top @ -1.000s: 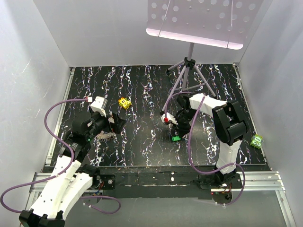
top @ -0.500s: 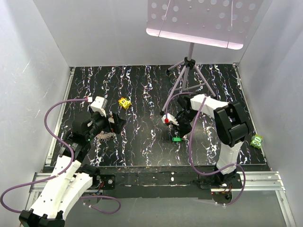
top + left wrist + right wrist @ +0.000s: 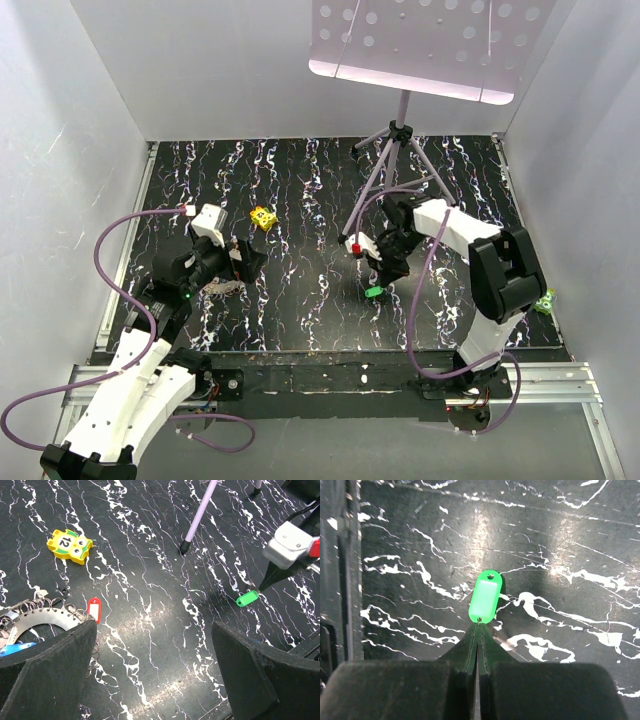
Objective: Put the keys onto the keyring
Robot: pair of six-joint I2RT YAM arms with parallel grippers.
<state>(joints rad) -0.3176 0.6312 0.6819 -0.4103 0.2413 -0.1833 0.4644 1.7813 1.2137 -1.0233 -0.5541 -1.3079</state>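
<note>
The right tool [image 3: 477, 630] is pinched fully shut, its tips holding the green key [image 3: 485, 596] by its end just above the desk [image 3: 580, 545], while the left tool [image 3: 154, 627] gapes wide, empty.

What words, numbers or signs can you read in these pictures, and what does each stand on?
"12": on the yellow owl-shaped block, in the left wrist view.
Green block beside the right arm: too small to read.
Green key tag and red key tag: no writing visible.
</note>
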